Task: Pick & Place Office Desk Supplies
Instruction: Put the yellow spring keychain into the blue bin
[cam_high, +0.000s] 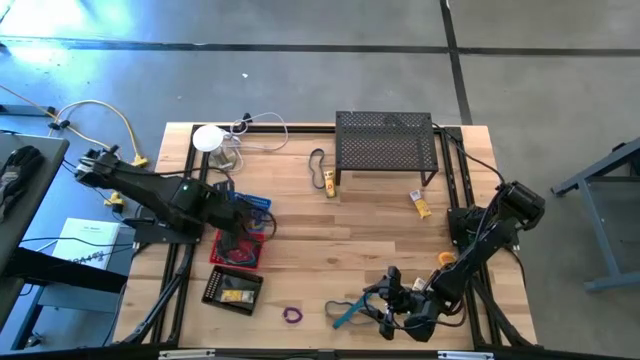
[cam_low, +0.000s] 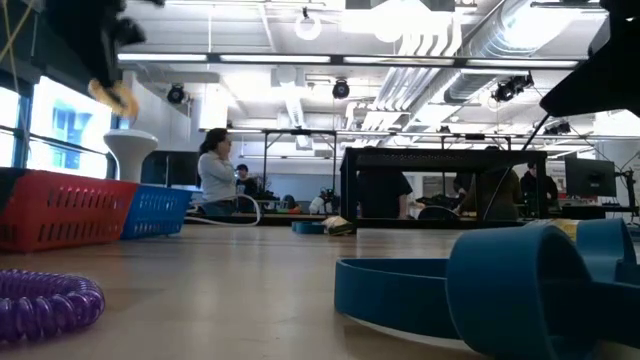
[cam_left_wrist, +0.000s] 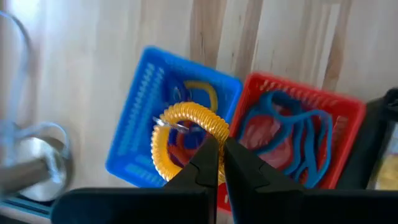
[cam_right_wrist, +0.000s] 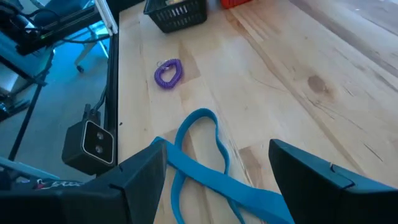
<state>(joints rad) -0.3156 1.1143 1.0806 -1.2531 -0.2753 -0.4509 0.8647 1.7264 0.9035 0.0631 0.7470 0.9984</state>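
The left gripper (cam_left_wrist: 217, 163) has its jaws shut tight on an orange coil ring (cam_left_wrist: 186, 134). It hangs just above the blue basket (cam_left_wrist: 143, 118), beside the red basket (cam_left_wrist: 339, 106) that holds blue loops. This looks like the drop-off step. Next, the jaws need to open so the ring falls into the blue basket.

The right gripper (cam_right_wrist: 217, 171) waits low with its jaws wide open and holding nothing, over a blue loop (cam_right_wrist: 199, 143) on the surface (cam_right_wrist: 292, 68). A purple coil ring (cam_right_wrist: 168, 73) lies near it.
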